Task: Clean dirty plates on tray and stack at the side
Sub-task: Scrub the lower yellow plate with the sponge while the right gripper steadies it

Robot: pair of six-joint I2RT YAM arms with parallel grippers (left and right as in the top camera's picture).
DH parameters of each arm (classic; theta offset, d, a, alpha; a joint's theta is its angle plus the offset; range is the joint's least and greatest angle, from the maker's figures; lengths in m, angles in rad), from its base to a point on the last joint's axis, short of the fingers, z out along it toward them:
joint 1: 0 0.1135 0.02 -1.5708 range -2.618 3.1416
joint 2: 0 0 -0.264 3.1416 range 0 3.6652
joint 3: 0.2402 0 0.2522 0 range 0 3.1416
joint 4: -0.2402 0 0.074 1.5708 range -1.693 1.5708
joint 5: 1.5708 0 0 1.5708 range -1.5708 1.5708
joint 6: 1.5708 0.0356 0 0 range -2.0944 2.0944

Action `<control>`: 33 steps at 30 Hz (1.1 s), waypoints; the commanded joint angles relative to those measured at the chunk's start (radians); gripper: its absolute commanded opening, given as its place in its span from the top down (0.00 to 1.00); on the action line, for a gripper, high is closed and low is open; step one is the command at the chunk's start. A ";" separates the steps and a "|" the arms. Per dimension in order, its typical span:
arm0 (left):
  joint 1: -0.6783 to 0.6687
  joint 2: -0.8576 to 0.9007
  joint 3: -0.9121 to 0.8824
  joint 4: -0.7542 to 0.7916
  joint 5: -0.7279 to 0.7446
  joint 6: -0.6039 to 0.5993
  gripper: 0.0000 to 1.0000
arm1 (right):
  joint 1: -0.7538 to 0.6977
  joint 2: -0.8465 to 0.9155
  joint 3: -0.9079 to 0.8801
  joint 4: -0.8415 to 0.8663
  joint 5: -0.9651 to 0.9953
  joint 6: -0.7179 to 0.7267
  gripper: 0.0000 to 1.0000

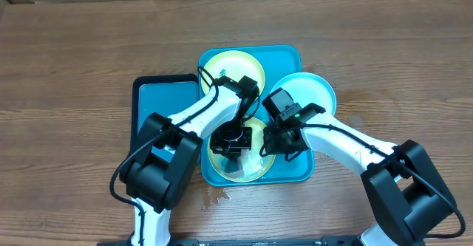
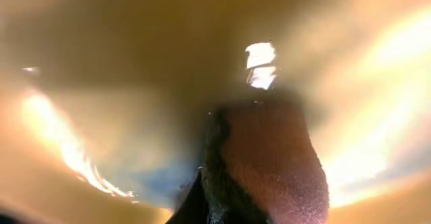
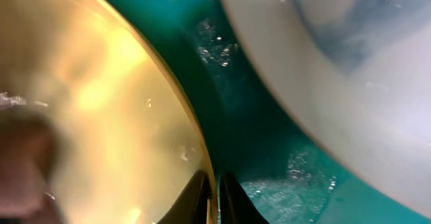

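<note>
tray: on surface, partly covered by arms.
near plate: front of tray, mostly hidden under left hand.
left hand: wrist view blurred, can't tell its grip.
right hand: fingers almost closed, pinching near plate rim.

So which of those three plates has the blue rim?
The right plate, the one overhanging the edge of the teal tray. The back plate and the front plate both have yellow-green rims.

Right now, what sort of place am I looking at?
Probably a robotics lab bench, not a kitchen: two robot arms work over a wooden table, with plates on a teal tray.
</note>
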State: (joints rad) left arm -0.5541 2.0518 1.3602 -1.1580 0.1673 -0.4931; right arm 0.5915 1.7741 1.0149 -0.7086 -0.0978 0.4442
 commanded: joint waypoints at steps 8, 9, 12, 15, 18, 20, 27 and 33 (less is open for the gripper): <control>0.063 0.000 -0.030 0.015 -0.642 -0.106 0.96 | -0.011 0.020 -0.012 -0.018 0.071 -0.002 0.91; 0.069 0.000 -0.025 0.024 -0.640 -0.105 0.96 | -0.011 0.020 -0.012 -0.017 0.071 -0.002 0.91; 0.076 0.000 -0.022 0.066 -0.561 -0.052 0.96 | -0.011 0.020 -0.012 -0.016 0.071 -0.002 0.91; 0.076 0.000 -0.022 0.137 -0.277 0.069 0.96 | -0.011 0.020 -0.012 -0.016 0.071 -0.002 0.91; 0.076 0.001 -0.022 0.193 0.001 0.124 0.96 | -0.011 0.020 -0.012 -0.016 0.071 -0.002 0.91; 0.076 0.002 -0.023 0.222 0.107 0.126 0.96 | -0.011 0.020 -0.012 -0.016 0.071 -0.002 0.91; 0.070 0.002 -0.054 0.320 0.360 0.132 0.96 | -0.011 0.020 -0.012 -0.016 0.071 -0.002 0.91; 0.061 0.002 -0.159 0.429 0.507 0.126 0.96 | -0.011 0.020 -0.012 -0.019 0.071 -0.002 0.91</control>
State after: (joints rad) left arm -0.4652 2.0109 1.2694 -0.7330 0.4908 -0.3843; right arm 0.5770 1.7721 1.0153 -0.7265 -0.0540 0.4519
